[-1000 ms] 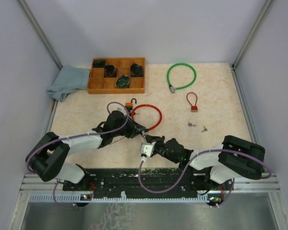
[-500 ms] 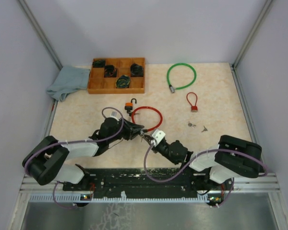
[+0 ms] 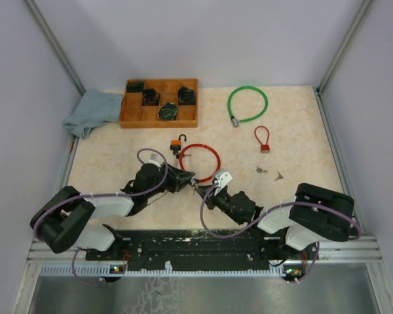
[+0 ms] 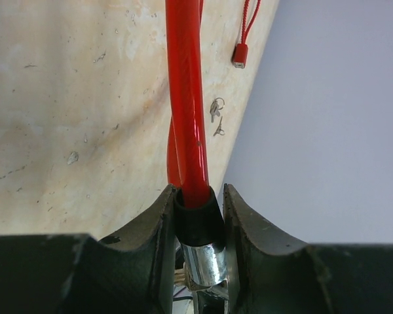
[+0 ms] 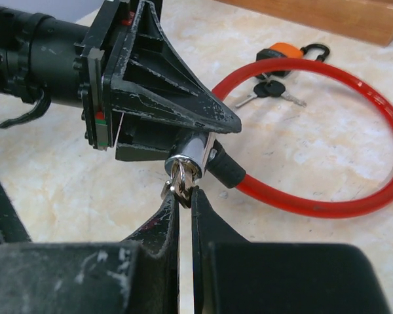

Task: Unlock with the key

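A red cable lock is held in a loop above the table in the top view. My left gripper is shut on the lock's black collar, and the chrome cylinder sits between its fingers. In the right wrist view, that cylinder points toward my right gripper. A small silver key with a ring sticks out of the cylinder's end. My right gripper is shut on the key. The two grippers meet nose to nose at the near middle of the table.
A wooden tray with compartments and a blue cloth are at the back left. A green cable lock, a small red cable lock and loose keys lie to the right. An orange padlock with keys sits beside the red loop.
My right gripper has stayed at the lock's end, turned at the wrist and closed on the key. My left gripper has shifted slightly back, still holding the lock.
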You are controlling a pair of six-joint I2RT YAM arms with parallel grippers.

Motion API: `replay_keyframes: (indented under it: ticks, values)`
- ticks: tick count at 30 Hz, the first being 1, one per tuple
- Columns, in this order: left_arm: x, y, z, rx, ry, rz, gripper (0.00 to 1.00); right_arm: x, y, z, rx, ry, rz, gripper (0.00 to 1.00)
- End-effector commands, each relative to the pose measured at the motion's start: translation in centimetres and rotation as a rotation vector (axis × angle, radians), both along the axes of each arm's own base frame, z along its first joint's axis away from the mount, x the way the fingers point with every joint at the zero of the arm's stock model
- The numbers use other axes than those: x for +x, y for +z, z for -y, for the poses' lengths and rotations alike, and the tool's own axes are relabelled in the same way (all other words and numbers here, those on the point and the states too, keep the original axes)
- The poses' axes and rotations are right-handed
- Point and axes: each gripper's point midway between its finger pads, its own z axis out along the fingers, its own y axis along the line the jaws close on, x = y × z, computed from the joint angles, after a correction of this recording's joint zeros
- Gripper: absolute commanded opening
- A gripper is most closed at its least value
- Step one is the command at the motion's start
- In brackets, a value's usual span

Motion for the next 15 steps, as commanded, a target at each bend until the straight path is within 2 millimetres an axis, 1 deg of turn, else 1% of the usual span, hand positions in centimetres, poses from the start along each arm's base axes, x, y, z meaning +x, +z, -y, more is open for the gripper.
replay_keyframes:
  ticks: [1,3,5,9,12,14,15]
  values:
    - [-0.5,1.9,0.6,-0.027,-0.059,0.123,0.00,1.3,3.0,-0.3,0.222,-0.017,-0.142,0.00]
    - [-0.7,2.9,0.6,-0.070,-0.060,0.176,0.00,1.8,2.5,0.1,0.300,-0.044,-0.254,0.00]
    - [-0.9,3.7,0.4,-0.104,-0.062,0.218,0.00,2.0,2.5,0.4,0.352,-0.068,-0.305,0.00]
    - [-1.3,4.9,0.7,-0.140,-0.087,0.285,0.00,1.7,2.8,-0.4,0.418,-0.057,-0.397,0.00]
    - [-1.4,4.6,0.8,-0.140,-0.100,0.285,0.00,1.3,3.2,-1.4,0.379,-0.008,-0.393,0.00]
    - [-1.4,3.9,0.7,-0.125,-0.096,0.271,0.00,1.2,3.4,-1.9,0.317,0.037,-0.332,0.00]
    - [-1.3,3.6,0.7,-0.120,-0.093,0.265,0.00,0.9,3.5,-1.9,0.291,0.063,-0.301,0.02]
